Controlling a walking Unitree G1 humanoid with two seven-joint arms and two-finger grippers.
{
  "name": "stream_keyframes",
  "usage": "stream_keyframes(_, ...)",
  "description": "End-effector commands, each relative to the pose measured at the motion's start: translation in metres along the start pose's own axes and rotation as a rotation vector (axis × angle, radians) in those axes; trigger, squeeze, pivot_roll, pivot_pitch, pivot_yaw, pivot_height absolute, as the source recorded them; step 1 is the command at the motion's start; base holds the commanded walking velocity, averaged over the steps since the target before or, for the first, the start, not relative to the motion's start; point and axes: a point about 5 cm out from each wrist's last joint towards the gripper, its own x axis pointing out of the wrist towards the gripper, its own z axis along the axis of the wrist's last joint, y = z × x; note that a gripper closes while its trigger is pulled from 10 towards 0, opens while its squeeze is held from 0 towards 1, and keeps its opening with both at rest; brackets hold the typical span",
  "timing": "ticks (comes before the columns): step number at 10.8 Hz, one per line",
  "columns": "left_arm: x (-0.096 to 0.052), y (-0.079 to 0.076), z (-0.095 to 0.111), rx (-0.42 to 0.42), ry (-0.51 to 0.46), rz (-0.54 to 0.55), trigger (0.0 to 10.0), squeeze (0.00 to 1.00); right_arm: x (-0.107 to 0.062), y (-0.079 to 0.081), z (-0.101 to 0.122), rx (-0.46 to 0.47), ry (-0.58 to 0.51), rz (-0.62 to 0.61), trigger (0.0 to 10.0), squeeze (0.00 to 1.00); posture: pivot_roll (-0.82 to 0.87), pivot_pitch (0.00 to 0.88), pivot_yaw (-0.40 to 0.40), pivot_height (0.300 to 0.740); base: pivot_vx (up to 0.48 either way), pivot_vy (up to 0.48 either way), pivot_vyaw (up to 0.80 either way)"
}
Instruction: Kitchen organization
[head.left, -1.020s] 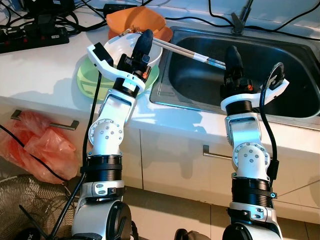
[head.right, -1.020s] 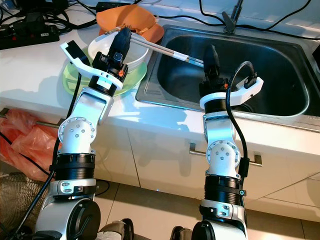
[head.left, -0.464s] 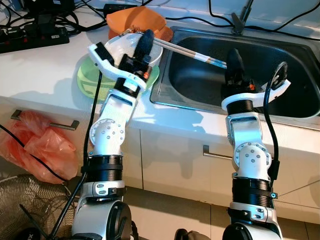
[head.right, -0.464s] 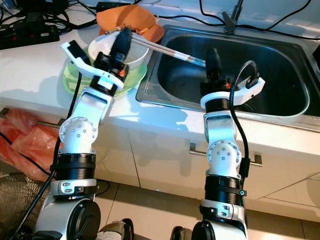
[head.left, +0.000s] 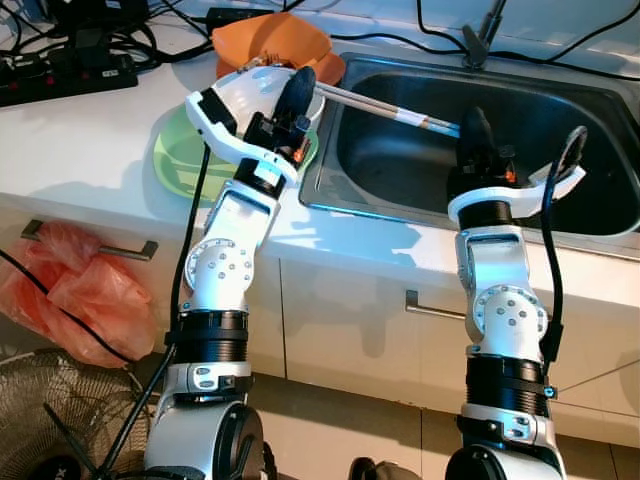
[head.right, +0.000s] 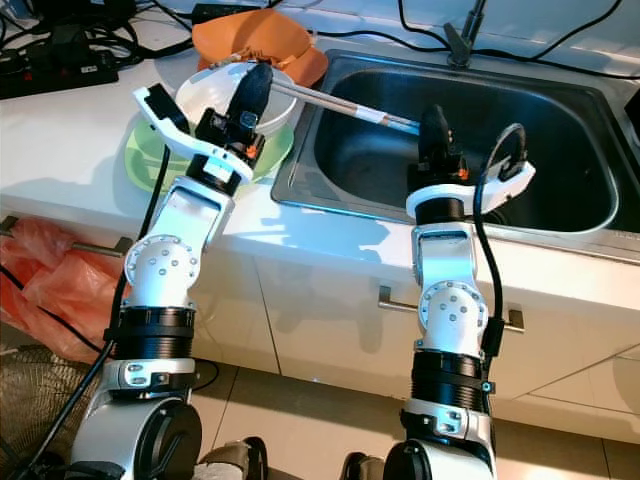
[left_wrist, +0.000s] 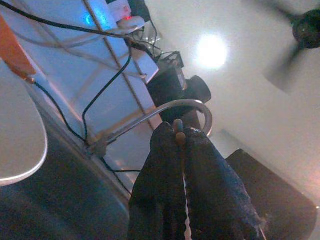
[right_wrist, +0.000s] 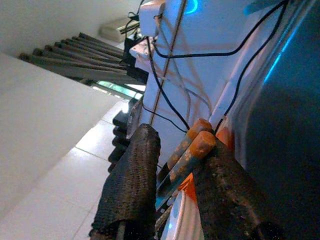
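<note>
Two chopsticks (head.left: 385, 108) gripped between both pincers over sink (head.left: 560, 120)

Head stereo pair: high, looking down over counter (head.left: 90, 150) edge and sink (head.left: 520, 150), sharing both. Wrist views: close along fingers, facing upward.

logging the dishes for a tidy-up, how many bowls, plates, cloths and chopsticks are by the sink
white bowl: 1
green plate: 1
orange cloth: 1
chopsticks: 2, one pair with the left gripper at one end and the right gripper at the other
total: 5
</note>
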Motion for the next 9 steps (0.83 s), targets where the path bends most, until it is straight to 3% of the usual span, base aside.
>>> stream_keyframes(1,0.001,0.002,-0.016,-0.026,0.03,0.031,10.0,1.0,0.007,0.018,-0.011,0.103,-0.018,0.044,0.0,0.0,0.09,0.15,-0.025,0.74,0.0,0.0,0.0)
stream_keyframes(6,-0.001,0.003,-0.021,-0.003,0.071,0.013,10.0,1.0,0.011,0.017,-0.002,0.233,-0.083,0.011,0.0,0.0,0.09,0.146,-0.023,0.74,0.0,0.0,0.0)
stream_keyframes(7,-0.002,0.0,-0.027,0.061,0.122,-0.011,10.0,0.06,0.012,0.017,0.003,0.28,-0.112,0.0,0.0,0.0,0.09,0.143,-0.021,0.74,0.0,0.0,0.0)
stream_keyframes(8,-0.002,-0.001,-0.032,0.083,0.149,-0.015,10.0,0.0,0.012,0.017,0.005,0.289,-0.125,-0.002,0.0,0.0,0.08,0.141,-0.021,0.74,0.0,0.0,0.0)
stream_keyframes(9,-0.002,-0.001,-0.035,0.092,0.167,-0.014,10.0,0.0,0.013,0.017,0.007,0.301,-0.134,-0.005,0.0,0.0,0.08,0.14,-0.021,0.74,0.0,0.0,0.0)
